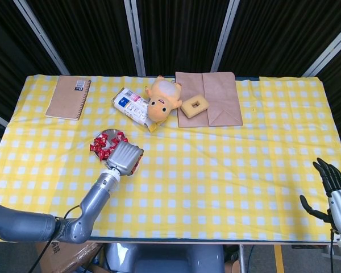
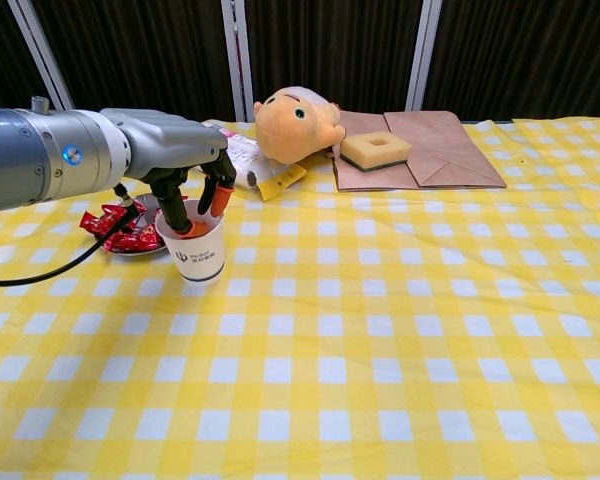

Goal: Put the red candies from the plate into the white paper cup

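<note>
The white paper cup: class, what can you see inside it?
Left hand's fingers reach into the white paper cup mouth. Its contents are hidden by the rim and fingers. Red candies lie beside it.

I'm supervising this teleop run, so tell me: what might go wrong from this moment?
The left hand hangs right over the white paper cup with fingertips at its rim; pulling away sideways might tip the light cup. Red candies lie heaped on the plate close beside it and could get knocked onto the cloth.
</note>
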{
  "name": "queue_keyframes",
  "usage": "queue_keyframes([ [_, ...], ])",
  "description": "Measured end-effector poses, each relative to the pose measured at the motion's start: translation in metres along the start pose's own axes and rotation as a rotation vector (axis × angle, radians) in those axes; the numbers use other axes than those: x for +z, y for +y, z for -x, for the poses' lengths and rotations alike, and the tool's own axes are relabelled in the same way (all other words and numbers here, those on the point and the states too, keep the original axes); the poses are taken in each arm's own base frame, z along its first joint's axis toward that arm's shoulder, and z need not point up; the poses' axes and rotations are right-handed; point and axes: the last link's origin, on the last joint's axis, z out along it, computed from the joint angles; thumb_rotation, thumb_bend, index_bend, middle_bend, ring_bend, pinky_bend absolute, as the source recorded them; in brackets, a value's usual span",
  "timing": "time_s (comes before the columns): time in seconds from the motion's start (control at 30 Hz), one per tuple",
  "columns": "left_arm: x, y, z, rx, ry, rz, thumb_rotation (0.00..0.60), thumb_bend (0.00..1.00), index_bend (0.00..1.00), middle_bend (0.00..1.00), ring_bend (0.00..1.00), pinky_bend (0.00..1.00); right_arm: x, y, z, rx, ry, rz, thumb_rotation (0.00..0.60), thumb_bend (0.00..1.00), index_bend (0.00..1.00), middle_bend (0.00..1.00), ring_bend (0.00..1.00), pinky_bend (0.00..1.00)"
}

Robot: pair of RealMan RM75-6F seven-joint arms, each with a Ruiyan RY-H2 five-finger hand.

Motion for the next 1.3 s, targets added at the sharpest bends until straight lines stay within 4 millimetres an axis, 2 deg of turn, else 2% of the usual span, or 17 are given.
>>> queue_keyframes([
  [0.27, -0.003, -0.001, -0.002, -0.001, 0.002, 0.001, 0.600, 0.35, 0.47, 0.43, 0.91, 0.92, 0.000, 0.000, 0.000, 0.000, 0.004, -0.001, 0.600, 0.42, 0.00, 0.00, 0.00, 0.00],
  [0.53, -0.006, -0.007, -0.014, -0.047, 0.057, -0.008, 0.600, 0.28, 0.33, 0.30, 0.90, 0.92, 0.000, 0.000, 0.000, -0.001, 0.005, 0.000, 0.600, 0.42, 0.00, 0.00, 0.00, 0.00],
  [0.63, -0.007, -0.015, -0.023, -0.068, 0.099, -0.028, 0.600, 0.24, 0.28, 0.28, 0.89, 0.92, 0.000, 0.001, 0.000, 0.000, 0.005, 0.001, 0.600, 0.42, 0.00, 0.00, 0.00, 0.00],
  [0.8, -0.009, -0.041, -0.029, -0.060, 0.113, -0.095, 0.600, 0.18, 0.26, 0.26, 0.89, 0.92, 0.000, 0.000, 0.000, 0.001, 0.005, -0.004, 0.600, 0.42, 0.00, 0.00, 0.00, 0.00],
  [1.3, -0.004, -0.104, 0.020, 0.014, -0.038, -0.258, 0.600, 0.17, 0.29, 0.29, 0.89, 0.92, 0.001, 0.000, 0.001, 0.006, -0.001, -0.001, 0.600, 0.42, 0.00, 0.00, 0.00, 0.00],
])
